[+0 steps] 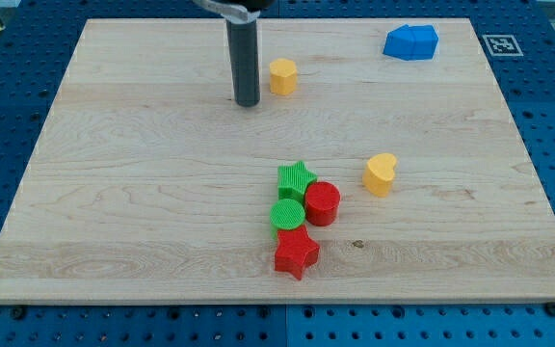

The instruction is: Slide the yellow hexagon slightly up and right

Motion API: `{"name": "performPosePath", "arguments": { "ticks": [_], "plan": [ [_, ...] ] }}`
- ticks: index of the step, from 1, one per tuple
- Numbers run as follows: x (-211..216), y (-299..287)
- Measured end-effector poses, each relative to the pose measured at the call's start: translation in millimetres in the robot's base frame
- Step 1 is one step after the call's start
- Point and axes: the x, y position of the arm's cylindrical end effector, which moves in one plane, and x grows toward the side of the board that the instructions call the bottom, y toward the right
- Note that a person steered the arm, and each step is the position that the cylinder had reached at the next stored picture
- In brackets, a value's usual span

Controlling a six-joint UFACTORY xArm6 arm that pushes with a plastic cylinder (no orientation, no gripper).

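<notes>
Counter [114, 193]: pale wooden board on a blue perforated base, with a black-and-white marker tag [498, 44] beyond its top right corner. Tool [248, 101]: one dark rod with no jaws, holding nothing, its end on the board toward the view's top. Yellow hexagon [282, 75]: one, just right of the tool, apart from it. Also: one yellow heart [381, 173], two blue blocks [411, 41], one green star [296, 177], one green cylinder [287, 214], one red cylinder [323, 202], one red star [296, 253], the last four clustered.
</notes>
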Motion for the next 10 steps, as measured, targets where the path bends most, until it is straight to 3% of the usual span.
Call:
{"name": "performPosePath", "arguments": {
  "ticks": [1,2,3,4,5,6,7,9,10],
  "plan": [
    [-62.4,24.2],
    [-70.8,22.5],
    [-33.8,-29.5],
    [7.1,-41.2],
    [7.1,15.8],
    [-30.8,82.3],
    [-49.4,112.6],
    [-43.8,75.7],
    [-63.3,90.2]
  ]
}}
